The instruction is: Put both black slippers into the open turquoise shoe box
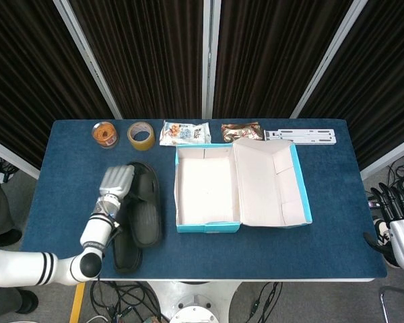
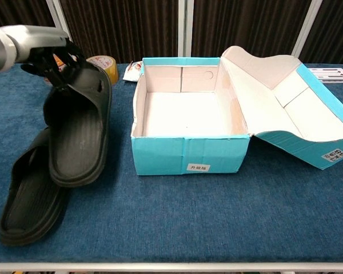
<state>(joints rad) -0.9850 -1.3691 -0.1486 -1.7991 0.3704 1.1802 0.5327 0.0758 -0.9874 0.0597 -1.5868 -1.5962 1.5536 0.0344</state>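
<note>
My left hand (image 2: 50,52) grips the strap end of a black slipper (image 2: 77,134) and holds it tilted off the table, heel down, left of the open turquoise shoe box (image 2: 188,154). The second black slipper (image 2: 28,202) lies on the table just beneath it; the hand does not hold that one. In the head view the left hand (image 1: 116,182) and both slippers (image 1: 143,208) are left of the box (image 1: 209,225), whose lid (image 1: 269,182) lies open to the right. The box is empty. My right hand (image 1: 397,225) stays off the table's right edge, holding nothing.
Along the back edge stand an orange tub (image 1: 105,134), a tape roll (image 1: 141,135), a snack packet (image 1: 185,132), a brown packet (image 1: 241,130) and a white bracket (image 1: 300,136). The tape roll (image 2: 106,63) sits just behind the raised slipper.
</note>
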